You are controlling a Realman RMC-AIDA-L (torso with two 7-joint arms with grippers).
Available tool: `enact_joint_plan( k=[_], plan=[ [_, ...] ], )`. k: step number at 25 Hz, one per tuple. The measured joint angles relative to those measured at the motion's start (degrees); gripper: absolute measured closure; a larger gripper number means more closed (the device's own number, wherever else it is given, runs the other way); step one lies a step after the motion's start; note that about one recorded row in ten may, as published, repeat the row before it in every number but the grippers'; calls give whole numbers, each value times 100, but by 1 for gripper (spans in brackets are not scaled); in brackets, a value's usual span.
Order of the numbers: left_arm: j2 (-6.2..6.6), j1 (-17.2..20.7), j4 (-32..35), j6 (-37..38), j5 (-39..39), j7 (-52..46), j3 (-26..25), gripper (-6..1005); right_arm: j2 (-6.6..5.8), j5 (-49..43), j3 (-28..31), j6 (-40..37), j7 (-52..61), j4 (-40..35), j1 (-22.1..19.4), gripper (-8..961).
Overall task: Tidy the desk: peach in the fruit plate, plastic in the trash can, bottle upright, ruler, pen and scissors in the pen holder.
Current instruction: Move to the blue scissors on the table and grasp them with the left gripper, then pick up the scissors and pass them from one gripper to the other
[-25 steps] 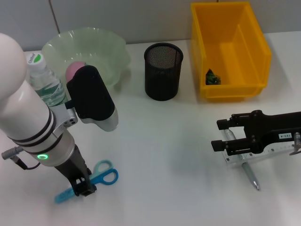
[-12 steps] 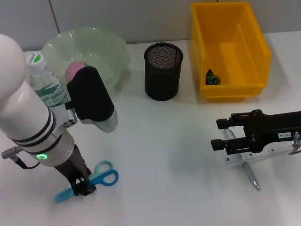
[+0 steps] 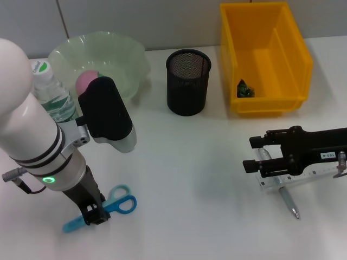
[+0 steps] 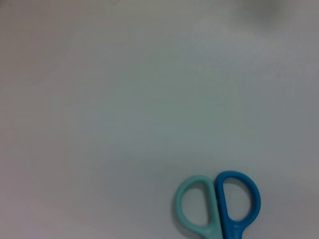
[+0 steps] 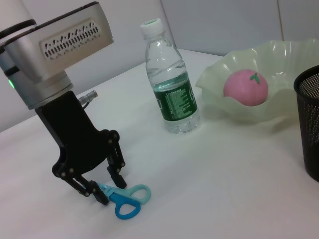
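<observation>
Blue scissors point(image 3: 120, 199) lie on the white desk at the front left; their handles also show in the left wrist view point(image 4: 218, 208). My left gripper point(image 3: 95, 216) is down over the scissors' blades, and in the right wrist view its fingers point(image 5: 117, 172) are closed on the scissors point(image 5: 125, 200). My right gripper point(image 3: 249, 155) is open just above the clear ruler point(image 3: 306, 176) and the pen point(image 3: 288, 201) at the right. The peach point(image 3: 85, 80) sits in the green fruit plate point(image 3: 116, 51). The bottle point(image 3: 52, 97) stands upright. Plastic point(image 3: 244, 88) lies in the yellow bin point(image 3: 295, 59).
The black mesh pen holder point(image 3: 188, 81) stands at the back middle, between the plate and the bin. In the right wrist view the bottle point(image 5: 172, 92), the peach point(image 5: 245, 87) and the holder's edge point(image 5: 311, 124) show beyond the left gripper.
</observation>
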Motion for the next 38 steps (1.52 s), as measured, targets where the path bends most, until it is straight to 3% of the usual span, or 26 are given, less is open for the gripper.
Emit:
enact_joint_plan(
  k=[19, 24, 27, 38],
  plan=[
    [0, -25, -101, -74, -2, 25, 26, 670, -6, 0, 3, -8, 0, 3, 0, 199],
    [0, -28, -116, -99, -2, 25, 55, 752, -6, 0, 3, -18, 4, -4, 0, 199],
    [0, -32, -119, -102, -2, 25, 59, 751, -6, 0, 3, -23, 7, -8, -1, 199],
    [5, 40, 228, 149, -176, 84, -615, 752, -27, 13, 12, -55, 15, -21, 9, 198]
  ],
)
